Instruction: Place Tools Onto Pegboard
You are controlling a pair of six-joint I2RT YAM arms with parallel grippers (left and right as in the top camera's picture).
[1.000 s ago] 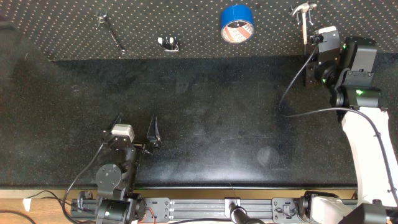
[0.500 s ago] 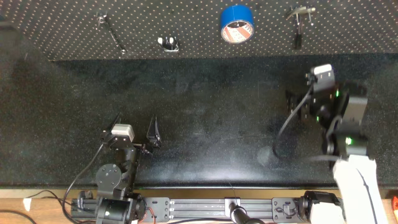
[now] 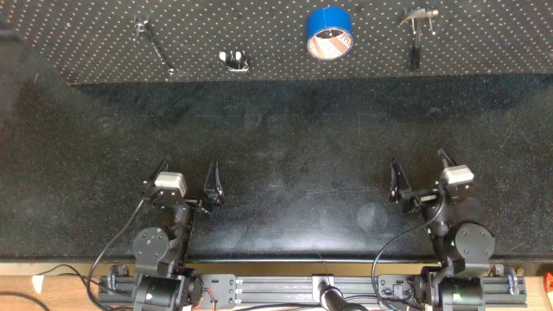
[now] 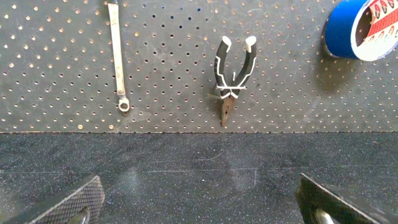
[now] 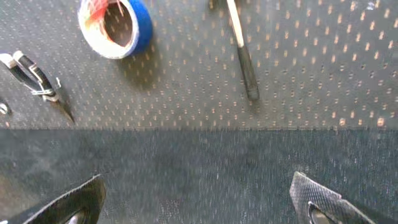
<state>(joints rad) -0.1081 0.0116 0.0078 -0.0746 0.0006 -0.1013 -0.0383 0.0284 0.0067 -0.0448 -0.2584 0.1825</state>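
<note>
Hammer (image 3: 415,43) hung on pegboard (image 3: 276,34), red-labelled tape (image 3: 327,16)

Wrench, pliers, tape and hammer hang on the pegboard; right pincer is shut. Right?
The right pincer is open, not shut, as the right wrist view shows. Wrench, pliers, tape and hammer do hang on the pegboard.

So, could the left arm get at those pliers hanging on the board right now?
Probably yes. The left hand is open and faces the pliers straight across bare black mat, with nothing lying between; the wrench and tape hang well to either side.
</note>
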